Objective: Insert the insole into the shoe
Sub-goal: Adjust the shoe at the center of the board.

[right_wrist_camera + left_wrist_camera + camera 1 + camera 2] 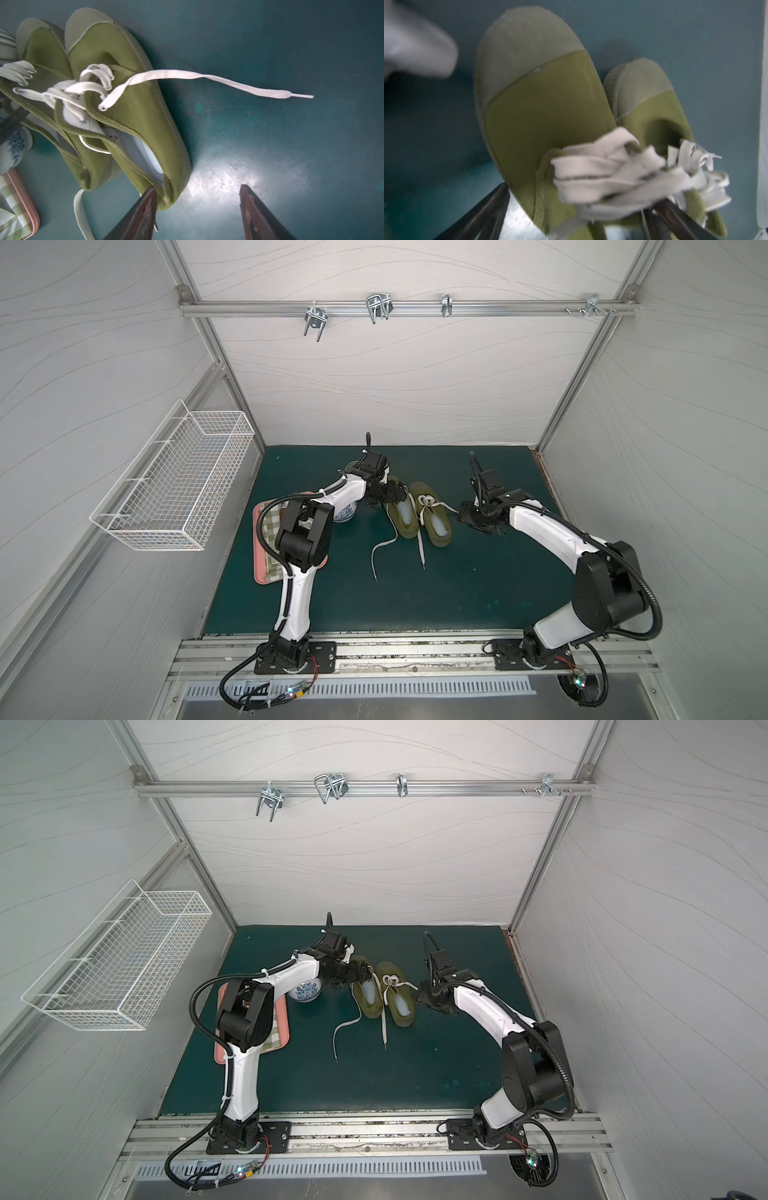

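Two olive shoes stand side by side at frame centre: frame-left shoe (409, 531) and frame-right shoe (422, 490). Each contains one pale insole, frame-left insole (403, 510) and frame-right insole (145, 149). Two grippers: left gripper (385, 492) spread wide over the frame-left shoe's laces, right gripper (197, 187) released, one finger (145, 207) at the frame-right shoe's heel. One bowl (345, 515) stands at left of centre.

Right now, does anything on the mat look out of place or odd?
Yes. The left shoe's lace and the right shoe's lace are untied, trailing loose across the mat. Nothing looks spilled or damaged.
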